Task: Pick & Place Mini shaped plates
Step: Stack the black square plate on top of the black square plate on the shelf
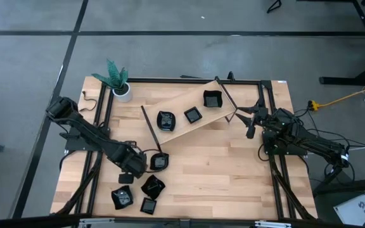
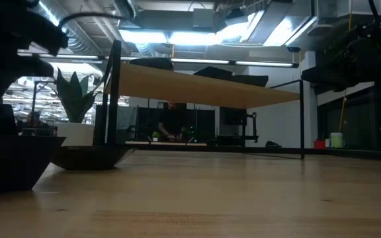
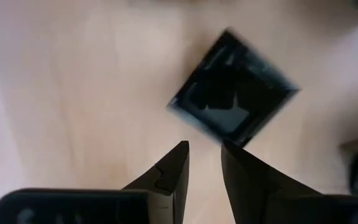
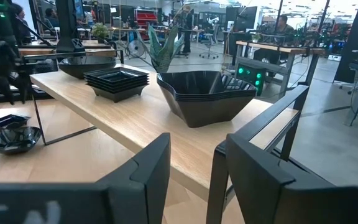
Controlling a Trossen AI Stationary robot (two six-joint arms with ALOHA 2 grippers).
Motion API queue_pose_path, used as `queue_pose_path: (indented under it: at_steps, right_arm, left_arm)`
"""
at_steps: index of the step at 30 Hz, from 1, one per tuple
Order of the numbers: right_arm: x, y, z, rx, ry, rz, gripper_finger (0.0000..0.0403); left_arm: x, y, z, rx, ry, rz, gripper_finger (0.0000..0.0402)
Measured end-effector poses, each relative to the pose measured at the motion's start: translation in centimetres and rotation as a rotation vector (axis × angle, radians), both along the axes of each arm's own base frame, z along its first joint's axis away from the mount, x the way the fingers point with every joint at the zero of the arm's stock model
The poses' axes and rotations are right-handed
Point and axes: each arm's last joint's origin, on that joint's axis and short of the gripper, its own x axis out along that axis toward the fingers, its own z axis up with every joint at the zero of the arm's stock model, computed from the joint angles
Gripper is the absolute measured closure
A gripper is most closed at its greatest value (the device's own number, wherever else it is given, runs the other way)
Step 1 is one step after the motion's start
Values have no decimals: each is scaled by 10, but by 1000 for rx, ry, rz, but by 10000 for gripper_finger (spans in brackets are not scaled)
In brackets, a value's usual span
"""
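Scene: a wooden table (image 1: 233,171) is carrying a raised wooden shelf (image 1: 179,117) set diagonally, a potted plant (image 1: 120,85) at the far left corner, and mini shaped plates in two groups.

Plates on shelf: three stacks are sitting along the board: a rounded stack (image 1: 165,120), a small square stack (image 1: 193,115), a larger scalloped stack (image 1: 213,99).

Plates on table: loose ones are lying near the front left edge: a round plate (image 1: 159,162) by the shelf's leg, an angular plate (image 1: 152,186), a crumpled-looking plate (image 1: 122,197), a square plate (image 1: 148,206).

Left gripper (image 1: 129,170): hanging low over the loose group, jaws a little apart and gripping nothing.

Key relation: in the left wrist view a square plate (image 3: 234,96) is lying flat just ahead of the left gripper's tips (image 3: 205,158), turned corner-on like a diamond, no long axis to speak of. Judged: the jaws would need to straddle one rim.

Nearer arm: left, clearly; the loose plates are well apart from the right arm.

Right gripper (image 1: 251,123): waiting beside the shelf's right end, jaws apart, empty.

View differences: the right wrist view is showing the stacks' depth on the shelf; the high view is flattening them. The low view is showing the shelf's underside and a dark plate (image 2: 88,157) on the table, but only the right gripper.
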Motion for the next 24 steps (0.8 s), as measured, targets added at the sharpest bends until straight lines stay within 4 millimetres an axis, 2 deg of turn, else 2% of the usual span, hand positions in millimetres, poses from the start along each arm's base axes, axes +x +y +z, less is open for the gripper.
queue_pose_path:
  at_steps: [7,13,24]
  right_arm:
    - [0,0,0,0,0,0,249]
    - [0,0,0,0,0,0,249]
    - [0,0,0,0,0,0,249]
  left_arm:
    - [-2,-17,0,-6,-83,-102,311]
    - [-6,-32,0,-4,-145,-123,300]
    - [-6,-50,-25,12,-92,-193,295]
